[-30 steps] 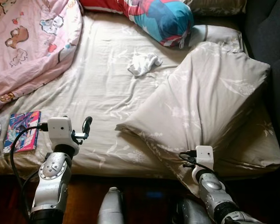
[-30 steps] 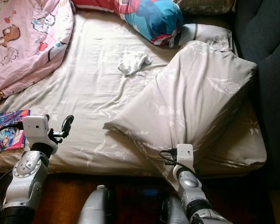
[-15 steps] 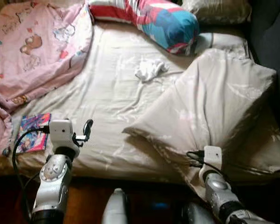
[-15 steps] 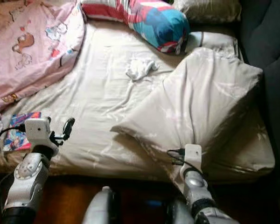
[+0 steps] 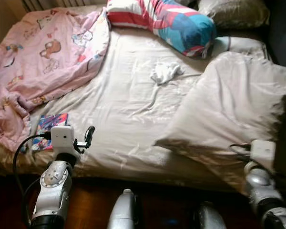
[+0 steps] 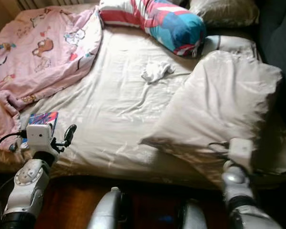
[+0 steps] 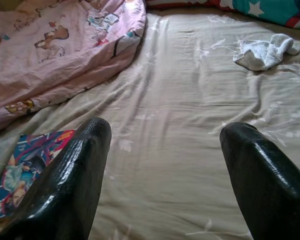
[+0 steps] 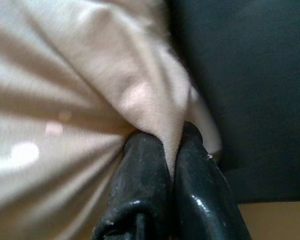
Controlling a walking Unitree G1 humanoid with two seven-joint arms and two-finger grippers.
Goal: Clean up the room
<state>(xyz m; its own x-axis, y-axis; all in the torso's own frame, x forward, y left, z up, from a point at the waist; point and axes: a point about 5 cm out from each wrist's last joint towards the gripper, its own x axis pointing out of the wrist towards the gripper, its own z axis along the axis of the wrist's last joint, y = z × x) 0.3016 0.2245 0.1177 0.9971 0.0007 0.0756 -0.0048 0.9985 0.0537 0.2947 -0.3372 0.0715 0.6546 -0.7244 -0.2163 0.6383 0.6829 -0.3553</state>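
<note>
On my left, the left end effector hangs released over the near edge of the bed, its two fingers spread wide with nothing between them. Just to its left on the sheet lies a colourful book, and beyond that the pink blanket is bunched toward the far left corner. Ahead and to the right of this end effector and well apart sits a small white cloth; further back rests a striped bolster pillow.

Moving right, the beige duvet is folded back on itself, its fold running diagonally from the near middle of the bed up toward the far right. The right end effector is clenched on a corner of this duvet, fabric pinched tight between its fingers, at the near right edge of the bed.

I judge the coming move turns on that: the duvet's bulk lies ahead and to the left of the right end effector, so spreading it means drawing the held corner along the near edge.
</note>
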